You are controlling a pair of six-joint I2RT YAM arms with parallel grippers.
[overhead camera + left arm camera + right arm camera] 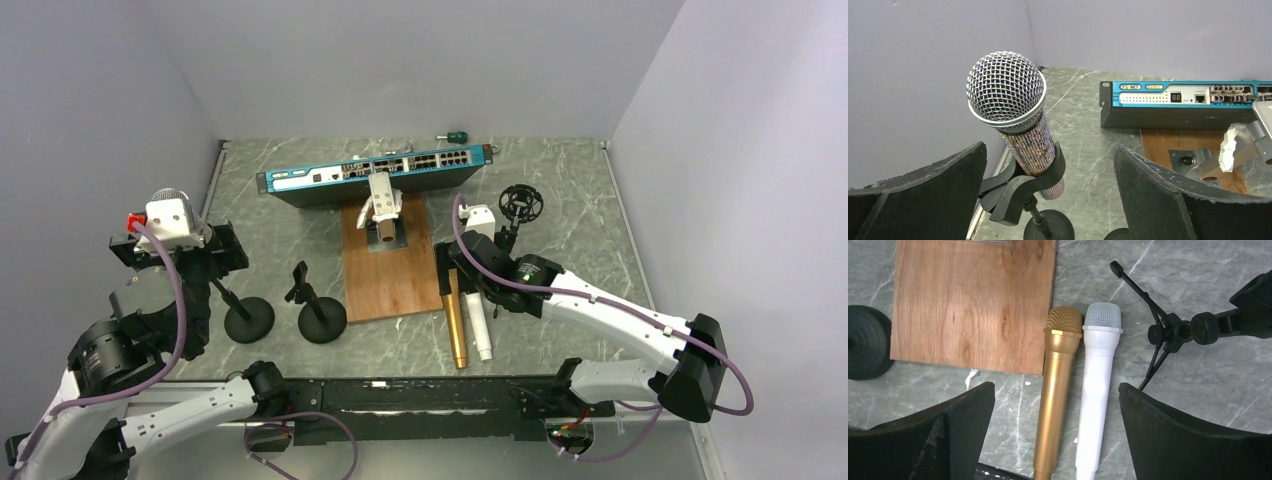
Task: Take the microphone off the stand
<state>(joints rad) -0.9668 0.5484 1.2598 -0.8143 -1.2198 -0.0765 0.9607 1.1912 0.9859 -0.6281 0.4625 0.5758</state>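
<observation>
Glittery silver microphone [1020,120], black stand [1024,190]

Glittering sequin-covered microphone with silver mesh head [1015,115], tilted, seated in clip of black round-based stand [1024,194]

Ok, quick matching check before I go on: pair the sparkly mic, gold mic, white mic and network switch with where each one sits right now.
Things:
1. sparkly mic
2. gold mic
3. white mic
4. network switch

Places:
A. lying flat right beside the wooden board
B. at the far end, behind the board
C. held in the stand clip
D. lying flat between another mic and the small tripod

Pairs: 1-C, 2-A, 3-D, 4-B
</observation>
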